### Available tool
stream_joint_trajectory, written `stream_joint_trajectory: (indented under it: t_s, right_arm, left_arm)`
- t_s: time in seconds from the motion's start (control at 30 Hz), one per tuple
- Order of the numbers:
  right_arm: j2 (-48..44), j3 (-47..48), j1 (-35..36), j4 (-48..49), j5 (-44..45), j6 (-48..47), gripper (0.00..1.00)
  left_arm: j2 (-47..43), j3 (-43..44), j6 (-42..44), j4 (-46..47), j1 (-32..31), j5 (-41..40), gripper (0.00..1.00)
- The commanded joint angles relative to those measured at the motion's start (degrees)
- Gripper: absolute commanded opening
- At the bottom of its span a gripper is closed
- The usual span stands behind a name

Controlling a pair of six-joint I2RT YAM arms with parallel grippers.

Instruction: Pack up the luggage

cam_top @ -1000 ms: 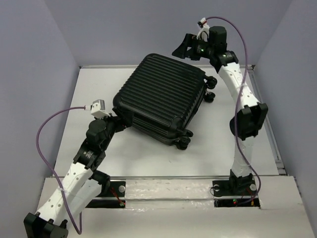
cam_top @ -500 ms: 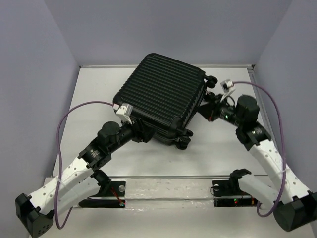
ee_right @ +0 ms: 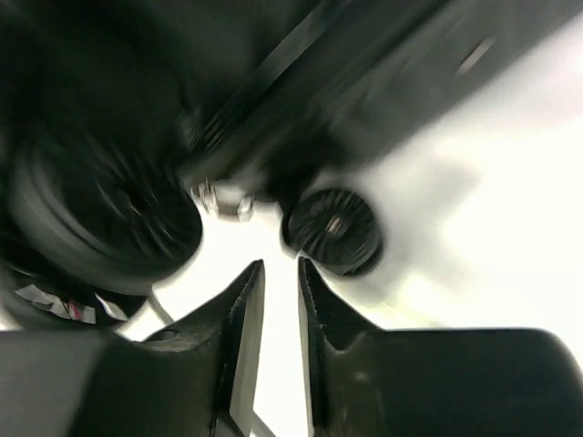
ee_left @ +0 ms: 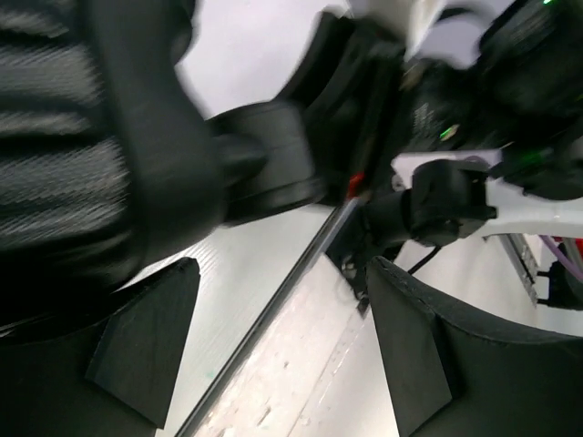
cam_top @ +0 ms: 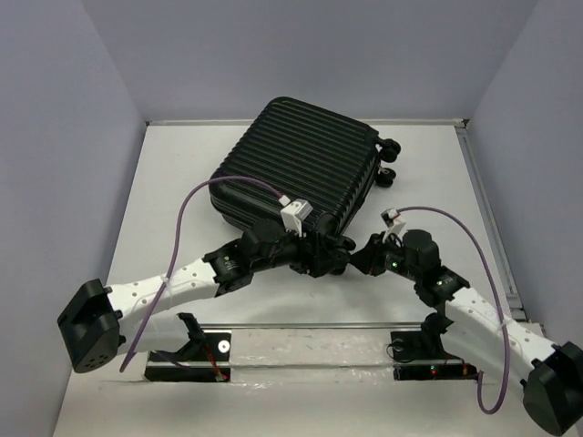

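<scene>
The luggage (cam_top: pixel 301 173) is a black ribbed hard-shell suitcase lying closed on the white table (cam_top: pixel 164 200), turned at an angle. My left gripper (cam_top: pixel 328 258) reaches under its near-right corner. In the left wrist view this gripper (ee_left: pixel 282 346) is open and empty, with a blurred black wheel (ee_left: pixel 264 164) just above its fingers. My right gripper (cam_top: pixel 359 262) faces the same corner from the right. In the right wrist view it (ee_right: pixel 279 291) has its jaws almost together with nothing between them, just below a small black wheel (ee_right: pixel 332 229).
Two more suitcase wheels (cam_top: pixel 389 162) stick out at the back right. A metal rail (cam_top: pixel 310 325) runs along the table's near edge by the arm bases. Grey walls close in the left, back and right sides.
Both arms swung down and inward to the suitcase's near-right corner: the left from the suitcase's left edge, the right from above its back. The suitcase has stayed put.
</scene>
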Motion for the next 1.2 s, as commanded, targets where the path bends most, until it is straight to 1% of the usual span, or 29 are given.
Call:
stream_joint_trajectory:
  t_s: [0.0,0.07,0.13,0.17,0.23,0.27,0.33,0.4,0.47,0.53,0.63,0.67,0.73,0.8,0.83,0.93,0.97,1.0,1.1,1.17]
  right_arm:
    - [6.1,-3.8,6.7,22.1,4.1,1.1,0.41]
    - [9.0,-5.1,8.1,28.9,6.8,0.8,0.46]
    - [12.1,-6.6,8.1,34.4,6.6,0.6,0.47]
    - [12.9,-7.8,8.1,38.8,6.9,0.6,0.49]
    - [14.7,-8.5,8.1,41.6,6.4,0.1,0.5]
    - [15.1,-9.1,8.1,44.9,6.9,-0.1,0.51]
    - [15.9,-10.2,8.1,46.9,8.5,-0.8,0.52]
    - [16.4,-10.3,8.1,47.2,12.9,-2.6,0.53]
    - [16.6,-10.9,8.1,49.3,14.5,-3.8,0.53]
    - [17.6,-10.5,8.1,50.4,14.2,-5.2,0.53]
    - [21.7,-9.5,8.1,54.7,10.1,-4.6,0.48]
    - [23.6,-9.6,8.1,58.1,9.5,-4.1,0.46]
    - [25.4,-10.0,8.1,61.3,8.7,-3.0,0.4]
    - [26.7,-9.9,8.1,63.8,8.6,-2.5,0.37]
    - [28.0,-9.9,8.1,64.6,8.1,-2.2,0.31]
    - [29.3,-10.5,8.1,67.8,8.3,-1.5,0.23]
    - [29.2,-10.8,8.1,68.4,8.7,-1.2,0.13]
    - [28.8,-11.1,8.1,68.6,8.9,-1.0,0.07]
    - [26.6,-12.4,9.9,66.8,9.8,0.3,0.07]
    - [24.3,-13.2,13.0,63.0,12.1,0.3,0.07]
  left_arm:
    - [4.4,5.6,-0.7,8.8,-0.9,0.8,0.87]
    - [5.7,6.6,-1.1,9.4,-0.9,0.6,0.86]
    - [6.8,6.8,-1.2,9.7,-0.9,-0.1,0.86]
    - [7.1,6.9,-1.3,9.9,-1.0,-0.7,0.86]
    - [7.2,7.1,-1.2,10.0,-0.9,-1.3,0.86]
    - [7.4,7.2,-1.1,10.0,-0.9,-1.6,0.86]
    - [7.6,7.4,-1.2,10.1,-0.9,-2.3,0.86]
    - [7.4,7.4,-1.2,10.1,-0.9,-3.2,0.85]
    - [7.1,7.2,-1.6,10.2,-0.9,-3.7,0.85]
    - [6.7,6.8,-2.0,10.5,-0.9,-4.1,0.84]
    - [6.7,6.5,-2.4,10.7,-0.9,-4.4,0.84]
    - [6.7,6.5,-2.5,10.6,-0.9,-4.5,0.84]
    - [6.8,6.4,-2.7,10.7,-0.9,-4.8,0.83]
    - [6.9,6.4,-2.8,10.8,-0.9,-5.0,0.83]
    - [6.9,6.4,-2.9,10.8,-0.9,-5.1,0.82]
    - [7.4,6.6,-2.8,11.2,-0.9,-5.7,0.81]
    - [7.7,6.8,-2.7,11.2,-1.0,-6.1,0.79]
    - [8.0,6.8,-2.6,11.2,-0.9,-7.0,0.78]
    - [8.8,7.9,-2.3,12.3,-0.9,-9.5,0.77]
    - [9.5,9.7,-1.6,12.8,-0.9,-10.8,0.74]
